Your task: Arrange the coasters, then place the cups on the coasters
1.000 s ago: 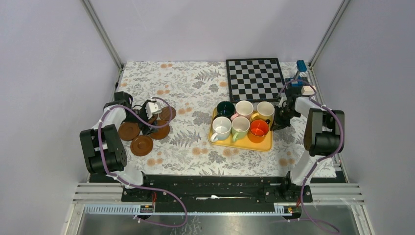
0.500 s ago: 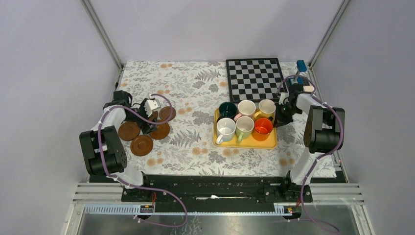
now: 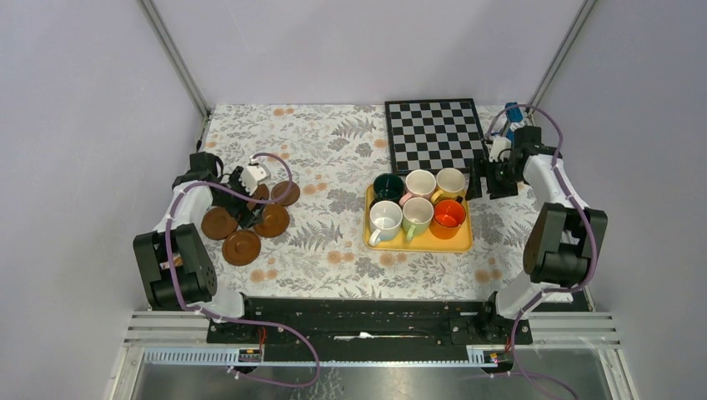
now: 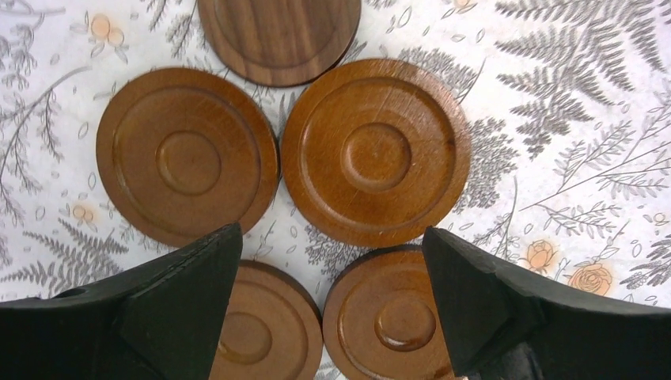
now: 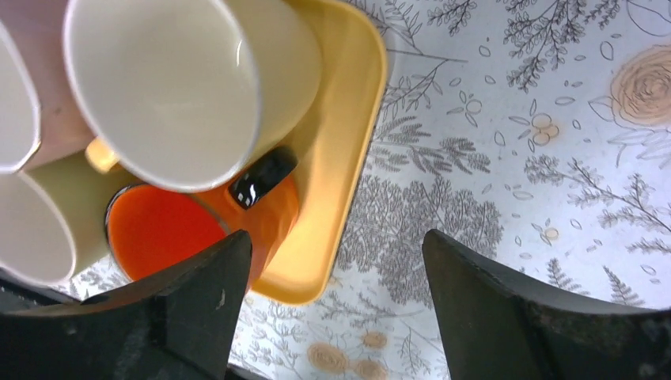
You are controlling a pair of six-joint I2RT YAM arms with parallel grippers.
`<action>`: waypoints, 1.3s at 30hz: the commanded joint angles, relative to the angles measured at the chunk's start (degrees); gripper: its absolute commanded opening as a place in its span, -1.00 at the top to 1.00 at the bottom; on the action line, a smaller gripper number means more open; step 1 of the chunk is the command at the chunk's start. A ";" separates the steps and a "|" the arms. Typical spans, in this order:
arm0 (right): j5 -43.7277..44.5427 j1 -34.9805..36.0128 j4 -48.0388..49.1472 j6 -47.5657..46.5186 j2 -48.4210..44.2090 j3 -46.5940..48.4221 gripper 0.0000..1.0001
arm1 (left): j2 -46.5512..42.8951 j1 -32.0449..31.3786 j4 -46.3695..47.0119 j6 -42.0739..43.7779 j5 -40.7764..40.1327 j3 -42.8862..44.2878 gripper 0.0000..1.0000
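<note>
Beneath the wide-open left hand (image 4: 331,261) the coasters (image 4: 375,152) lie bunched and touching, probably waiting to be spread out, while just beside the open, empty right hand (image 5: 336,253) the cups (image 5: 162,87) crowd the yellow tray (image 5: 348,119).

No legible txt, labels, nos. or signs anywhere.

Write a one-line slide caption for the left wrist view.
Open left gripper hovering above five brown coasters clustered on a fern-patterned tablecloth.

A lab test cell — aluminium frame posts (image 3: 173,57), blank grey walls (image 3: 358,42).
</note>
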 commanded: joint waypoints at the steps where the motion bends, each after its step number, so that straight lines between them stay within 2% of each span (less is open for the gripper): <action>1: -3.52 -1.66 -6.98 -5.46 -4.70 2.14 -0.76 | -1.46 0.77 1.33 -3.35 -6.42 -0.27 -0.89; 6: -10.93 -5.07 -13.80 -9.84 -6.92 4.26 -0.97 | -1.73 3.41 2.92 -4.12 -12.70 -1.62 -0.91; 10: -16.89 -5.25 -13.81 -8.99 -10.77 4.32 -0.99 | -2.58 3.70 5.23 -5.17 -13.61 -3.18 -0.91; 17: -23.13 -5.16 -9.81 -4.72 -15.86 3.16 -0.99 | 1.85 -3.53 10.41 -7.46 -14.49 -1.39 -0.93; 24: -25.70 -5.16 -5.20 -0.81 -19.39 1.73 -0.99 | 11.43 -5.60 12.47 -6.86 -15.19 4.30 -0.91; 33: -27.78 -5.16 -2.88 0.70 -19.16 -0.88 -0.99 | 16.31 -6.09 12.84 -2.15 -14.27 5.98 -0.92; 39: -27.08 -5.16 -3.00 0.46 -18.42 -0.14 -0.99 | 19.06 -6.63 3.74 1.24 -9.51 9.83 -0.88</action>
